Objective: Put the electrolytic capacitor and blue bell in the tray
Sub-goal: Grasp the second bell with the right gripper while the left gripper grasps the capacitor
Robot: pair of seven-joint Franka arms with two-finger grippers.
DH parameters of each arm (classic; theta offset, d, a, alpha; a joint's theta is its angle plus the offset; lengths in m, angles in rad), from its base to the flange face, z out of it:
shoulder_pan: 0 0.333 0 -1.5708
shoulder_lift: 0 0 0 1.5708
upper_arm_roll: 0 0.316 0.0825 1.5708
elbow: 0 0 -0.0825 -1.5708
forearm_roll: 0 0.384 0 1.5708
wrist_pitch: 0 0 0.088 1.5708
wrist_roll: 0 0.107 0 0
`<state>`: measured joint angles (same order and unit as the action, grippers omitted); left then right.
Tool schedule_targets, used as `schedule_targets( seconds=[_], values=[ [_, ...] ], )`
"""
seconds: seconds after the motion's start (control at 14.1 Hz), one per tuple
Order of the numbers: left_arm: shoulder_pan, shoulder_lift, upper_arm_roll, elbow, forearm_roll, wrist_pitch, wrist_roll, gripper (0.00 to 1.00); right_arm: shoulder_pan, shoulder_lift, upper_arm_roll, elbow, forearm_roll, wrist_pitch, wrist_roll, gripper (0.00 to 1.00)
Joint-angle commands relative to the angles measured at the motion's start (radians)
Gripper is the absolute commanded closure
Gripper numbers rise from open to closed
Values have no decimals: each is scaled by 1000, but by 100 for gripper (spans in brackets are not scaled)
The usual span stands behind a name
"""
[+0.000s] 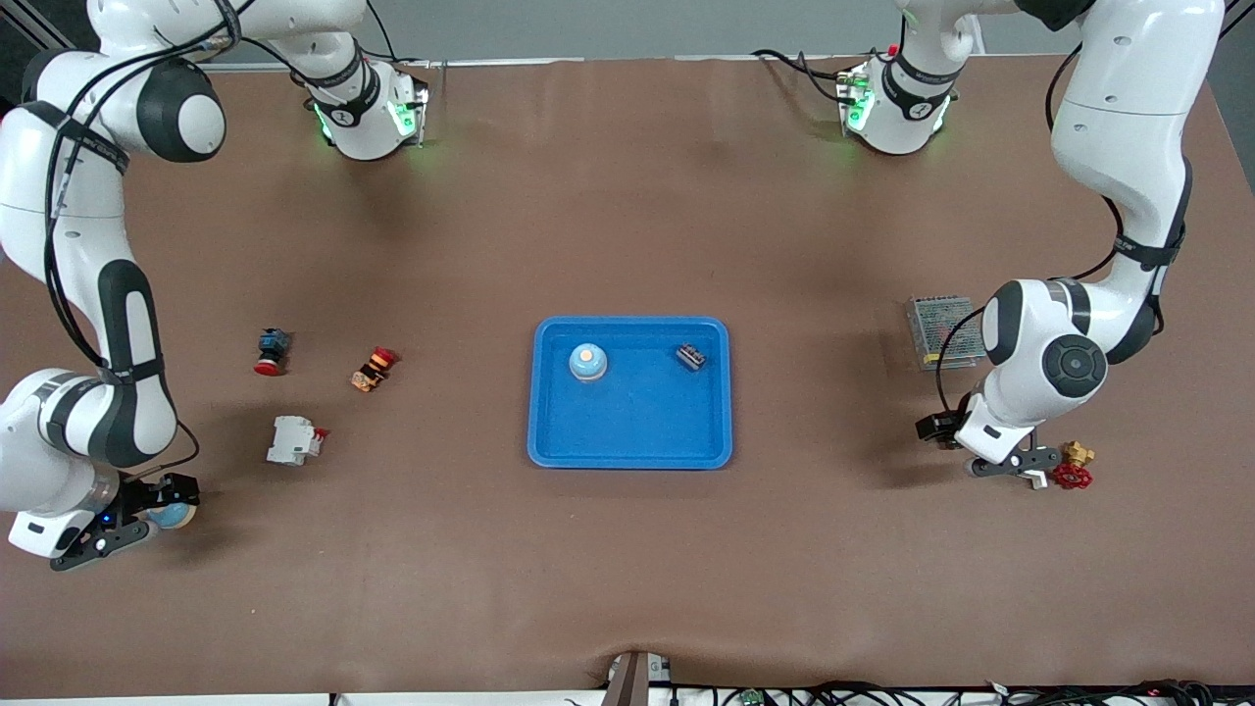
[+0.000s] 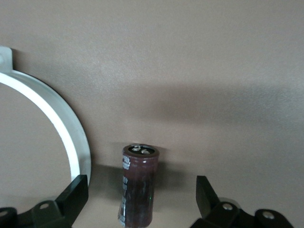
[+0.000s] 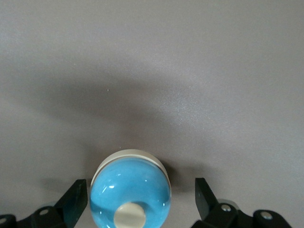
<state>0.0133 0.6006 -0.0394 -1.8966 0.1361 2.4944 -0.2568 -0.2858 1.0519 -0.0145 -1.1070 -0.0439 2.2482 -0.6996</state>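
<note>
Nearest the camera, the right gripper (image 1: 125, 518) straddled a blue bell (image 3: 130, 191) on the table, fingers (image 3: 76, 199) wide, gripping nothing. Midway lay the blue tray (image 1: 630, 446), already holding another bell (image 1: 587, 362). At the other end, the left gripper (image 1: 1025, 469) spread wide around a capacitor lying on its side, its printing unreadable.
</note>
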Motion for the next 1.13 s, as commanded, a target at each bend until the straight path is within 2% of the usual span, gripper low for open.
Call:
schedule_targets(
  seconds=[0.0, 0.64, 0.71, 0.92, 1.06],
  values=[
    [10, 2, -11, -12, 4, 21, -13, 0, -21, 23, 25, 38, 1, 1, -17, 0],
    [-3, 8, -13, -19, 0, 34, -50, 0, -23, 30, 34, 38, 9, 10, -15, 0],
    [-3, 8, -13, -19, 0, 34, -52, 7, -23, 30, 34, 38, 9, 10, -17, 0],
    [-4, 10, -13, -19, 2, 34, -50, 45, -30, 30, 34, 38, 10, 8, -21, 0],
    [-4, 8, -13, -18, 2, 34, -50, 58, -33, 30, 34, 38, 12, 8, -23, 0]
  ],
)
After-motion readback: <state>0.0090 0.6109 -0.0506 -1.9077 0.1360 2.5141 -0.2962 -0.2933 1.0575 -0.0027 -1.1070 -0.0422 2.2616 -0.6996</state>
